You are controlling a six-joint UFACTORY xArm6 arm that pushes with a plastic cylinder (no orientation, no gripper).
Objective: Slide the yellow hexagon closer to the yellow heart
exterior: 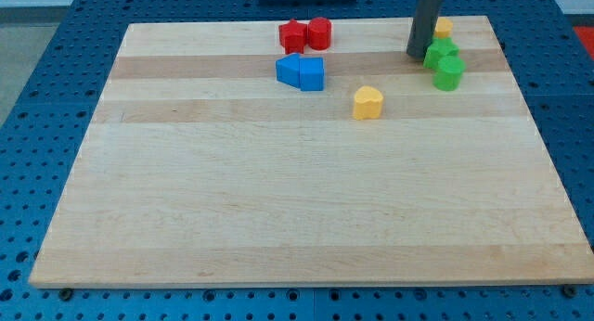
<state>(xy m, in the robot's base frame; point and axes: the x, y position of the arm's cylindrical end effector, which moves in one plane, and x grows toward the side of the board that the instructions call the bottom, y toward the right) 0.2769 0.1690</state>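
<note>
Resting on the board near the view's top right, the tip (417,55) sits just left of the yellow hexagon (444,27), mostly hidden behind the rod, no gripper fitted. Yellow heart (368,102) lies apart, lower left. Two green blocks (445,63) crowd between.

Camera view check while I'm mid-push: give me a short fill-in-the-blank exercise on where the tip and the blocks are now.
1. My tip stands just to the view's ____ of the two green blocks.
2. The yellow hexagon peeks out behind the rod near the board's ____ edge.
3. The yellow heart lies to the view's right of the ____ blocks.
4. The red blocks number ____.

Missing words: left; top; blue; two
</note>
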